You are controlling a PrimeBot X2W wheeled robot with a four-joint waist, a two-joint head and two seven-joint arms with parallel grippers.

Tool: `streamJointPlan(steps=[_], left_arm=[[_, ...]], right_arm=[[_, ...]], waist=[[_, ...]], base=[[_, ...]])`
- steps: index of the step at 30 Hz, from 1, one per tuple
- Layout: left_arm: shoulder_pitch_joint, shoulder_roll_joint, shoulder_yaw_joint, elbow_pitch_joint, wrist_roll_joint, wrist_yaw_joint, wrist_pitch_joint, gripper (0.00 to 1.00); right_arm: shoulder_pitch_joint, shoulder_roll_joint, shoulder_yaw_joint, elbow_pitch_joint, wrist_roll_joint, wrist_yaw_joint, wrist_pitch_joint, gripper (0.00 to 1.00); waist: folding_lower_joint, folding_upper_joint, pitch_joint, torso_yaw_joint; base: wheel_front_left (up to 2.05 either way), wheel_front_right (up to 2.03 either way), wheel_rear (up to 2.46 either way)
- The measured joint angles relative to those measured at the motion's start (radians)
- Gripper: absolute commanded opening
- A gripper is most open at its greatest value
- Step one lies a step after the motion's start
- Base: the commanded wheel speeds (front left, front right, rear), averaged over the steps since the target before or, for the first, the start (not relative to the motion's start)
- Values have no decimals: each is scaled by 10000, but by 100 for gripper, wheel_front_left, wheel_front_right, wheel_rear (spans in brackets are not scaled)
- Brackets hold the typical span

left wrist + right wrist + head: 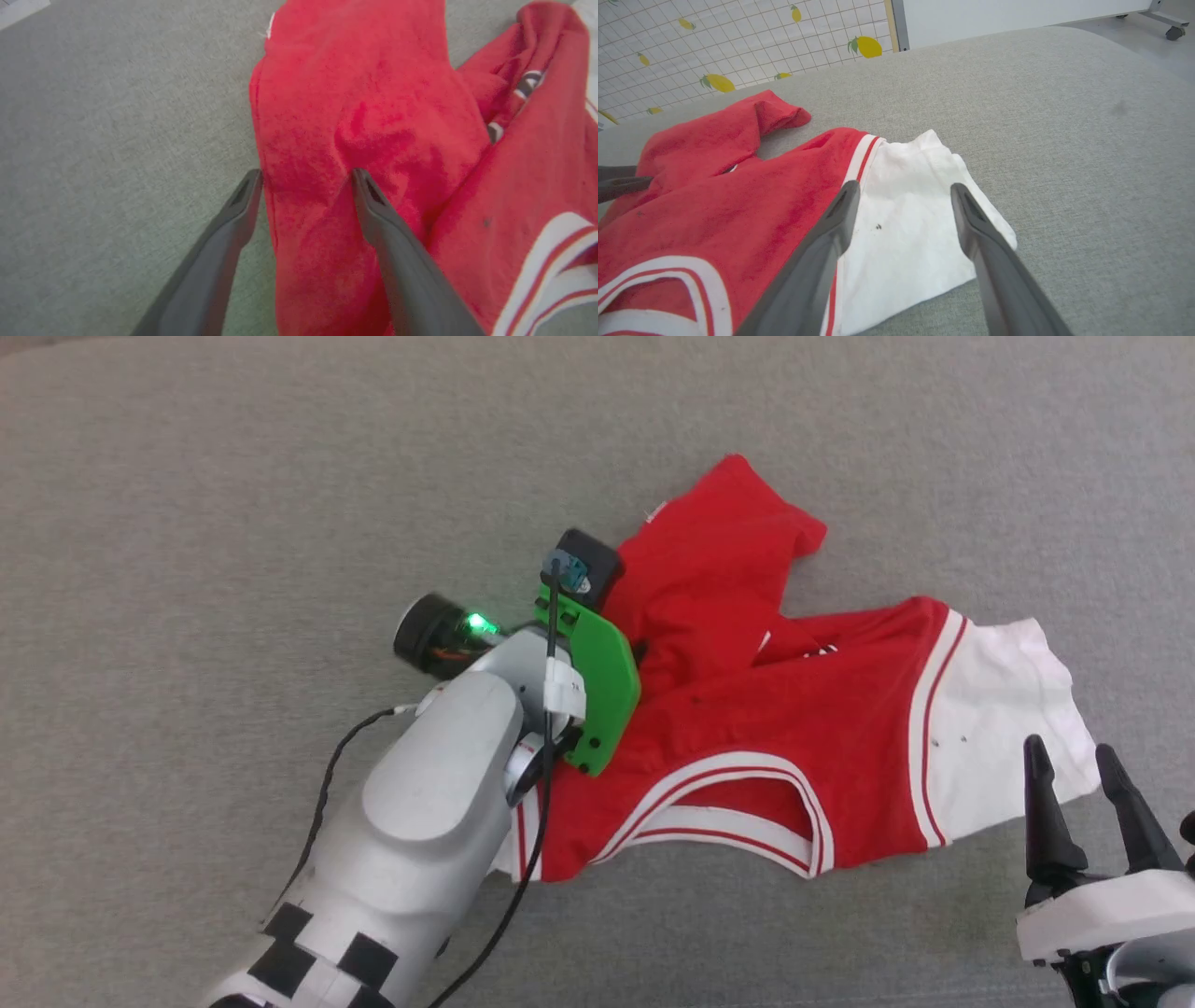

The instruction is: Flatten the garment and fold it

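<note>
The garment [766, 709], a red jersey with a striped collar [747, 775] and a white sleeve [999, 728], lies crumpled on the grey surface, one red flap folded up toward the far side. My left arm reaches over its left part, and the green wrist mount [602, 681] hides the fingers in the head view. In the left wrist view my left gripper [306, 173] stands open astride the garment's [350, 93] left edge, with one finger over grey cloth and one on red fabric. My right gripper [1071, 756] is open just beside the white sleeve [915, 224] and holds nothing.
A grey padded surface [233, 523] spreads wide on all sides of the garment. A black cable [523, 877] hangs along my left forearm. Beyond the far edge stand a lemon-patterned sheet [714, 46] and a white panel on casters [1171, 30].
</note>
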Motion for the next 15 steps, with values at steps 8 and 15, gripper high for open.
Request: streamJointPlan(steps=[8,15], left_arm=[[-802,-50,-263,1068,-75,4,261,0],[-1811,-115,-15,663,-25,617,-1371,0]], right_arm=[[-267,0,0,109,92,2,-146,100],[-313,2,-146,282,100,0,-217,100]], waist=[[0,0,600,-416],[0,0,635,-266]], base=[[0,0,0],[0,0,0]])
